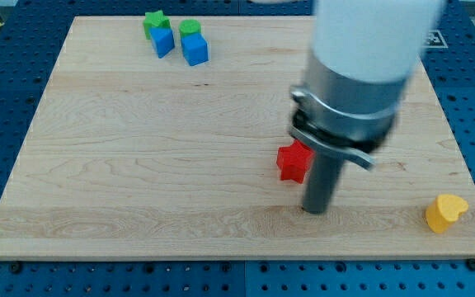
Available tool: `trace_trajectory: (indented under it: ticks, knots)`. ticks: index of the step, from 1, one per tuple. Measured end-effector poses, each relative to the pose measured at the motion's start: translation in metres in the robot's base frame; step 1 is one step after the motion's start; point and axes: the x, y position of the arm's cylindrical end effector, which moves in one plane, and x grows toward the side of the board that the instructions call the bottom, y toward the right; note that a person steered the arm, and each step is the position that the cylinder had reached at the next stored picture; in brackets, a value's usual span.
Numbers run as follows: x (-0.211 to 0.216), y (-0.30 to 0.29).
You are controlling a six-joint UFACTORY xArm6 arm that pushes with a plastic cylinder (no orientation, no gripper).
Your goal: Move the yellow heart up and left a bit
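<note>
The yellow heart (445, 212) lies near the board's bottom right corner. My tip (315, 209) rests on the board well to the left of the heart, apart from it. A red star-shaped block (293, 162) sits just up and left of my tip, close beside the rod. The arm's grey and white body (361, 74) hangs over the board's right half and hides the surface behind it.
At the view's top left stand a green block (154, 21) with a blue block (163, 41) below it, and a green round block (190, 29) with a blue cube (195, 50) below it. The wooden board (138, 165) ends close to the heart's right and bottom.
</note>
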Motion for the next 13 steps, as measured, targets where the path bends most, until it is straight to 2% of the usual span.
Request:
trace_trajectory:
  ticks: [1, 2, 3, 4, 5, 7, 13]
  knots:
    - [0.036, 0.078]
    - [0.036, 0.108]
    - [0.035, 0.181]
    - [0.035, 0.22]
    - [0.035, 0.218]
    - [0.035, 0.176]
    - [0.018, 0.134]
